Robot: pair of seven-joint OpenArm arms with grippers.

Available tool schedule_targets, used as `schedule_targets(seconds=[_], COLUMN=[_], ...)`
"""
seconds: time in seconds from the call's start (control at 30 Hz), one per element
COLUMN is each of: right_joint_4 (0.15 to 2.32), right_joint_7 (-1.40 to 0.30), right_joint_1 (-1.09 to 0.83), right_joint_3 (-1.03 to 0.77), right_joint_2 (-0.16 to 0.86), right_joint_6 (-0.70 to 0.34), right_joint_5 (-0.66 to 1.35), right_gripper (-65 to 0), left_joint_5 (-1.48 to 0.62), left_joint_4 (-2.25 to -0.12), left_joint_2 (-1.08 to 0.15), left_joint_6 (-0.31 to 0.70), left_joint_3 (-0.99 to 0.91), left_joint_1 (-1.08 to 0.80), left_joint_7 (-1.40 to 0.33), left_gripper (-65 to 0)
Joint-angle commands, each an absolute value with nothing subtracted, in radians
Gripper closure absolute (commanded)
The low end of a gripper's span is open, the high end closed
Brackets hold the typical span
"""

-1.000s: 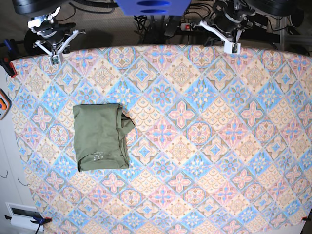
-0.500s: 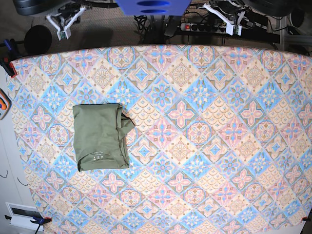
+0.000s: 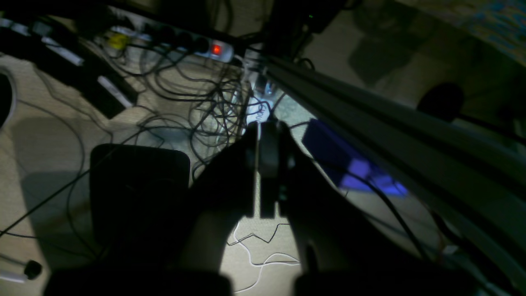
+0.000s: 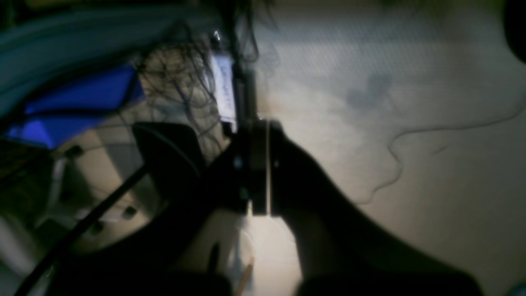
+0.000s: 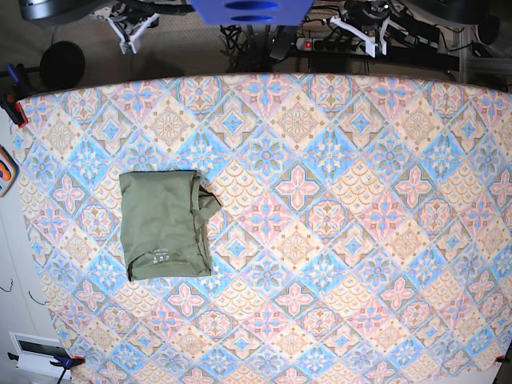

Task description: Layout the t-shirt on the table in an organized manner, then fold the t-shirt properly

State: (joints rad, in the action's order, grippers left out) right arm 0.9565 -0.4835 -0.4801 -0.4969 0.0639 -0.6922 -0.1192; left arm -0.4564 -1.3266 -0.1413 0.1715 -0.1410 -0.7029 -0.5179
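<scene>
The olive-green t-shirt (image 5: 166,224) lies folded into a neat rectangle on the left part of the patterned table (image 5: 336,240), with a small pale print near its lower edge and a bit of sleeve poking out on its right. Both arms are pulled back beyond the table's far edge. My left gripper (image 5: 370,50) is at the top right of the base view and my right gripper (image 5: 126,46) at the top left. In the wrist views, the left gripper (image 3: 263,135) and the right gripper (image 4: 263,127) are shut with nothing held, hanging over the floor.
Behind the table lie tangled cables and a power strip (image 3: 213,49) with a red light. A blue object (image 5: 252,10) sits at the top centre. An orange tool (image 5: 5,172) and clamps (image 5: 11,104) line the left edge.
Both arms have drawn further back from the table's far edge toward the top of the view. The folded t-shirt has not moved.
</scene>
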Motion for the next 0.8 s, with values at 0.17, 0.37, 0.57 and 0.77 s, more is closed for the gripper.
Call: schedule_targets(seconds=[0.17,0.37,0.57,0.77], right_joint_4=[0.688,0.489,0.414,0.361], right_joint_7=[-0.321,-0.222,-0.142,-0.117], right_joint_1=[-0.397,-0.315,-0.305,-0.297], right_joint_3=[-0.493,-0.493,-0.492,-0.492], right_joint_2=[0.104,0.119,0.116,0.110], right_joint_6=[-0.698,-0.698,-0.682,-0.556], right_joint_5=[-0.133,-0.134,-0.134,-0.134], right_gripper=[-0.6,-0.6,-0.8,-0.9], left_joint_5=[-0.381,-0.260,-0.225,-0.226], left_joint_4=[-1.138,-0.832,-0.530,-0.383], left_joint_2=[-0.148,-0.148,-0.148,-0.148], left_joint_6=[0.174,0.171,0.171,0.171], left_joint_3=[-0.110,0.015,0.160,0.288], left_joint_1=[-0.664,-0.539,-0.403,-0.320], left_joint_7=[-0.392,-0.226,-0.027,0.084], left_gripper=[-0.7,-0.7,-0.7,-0.7])
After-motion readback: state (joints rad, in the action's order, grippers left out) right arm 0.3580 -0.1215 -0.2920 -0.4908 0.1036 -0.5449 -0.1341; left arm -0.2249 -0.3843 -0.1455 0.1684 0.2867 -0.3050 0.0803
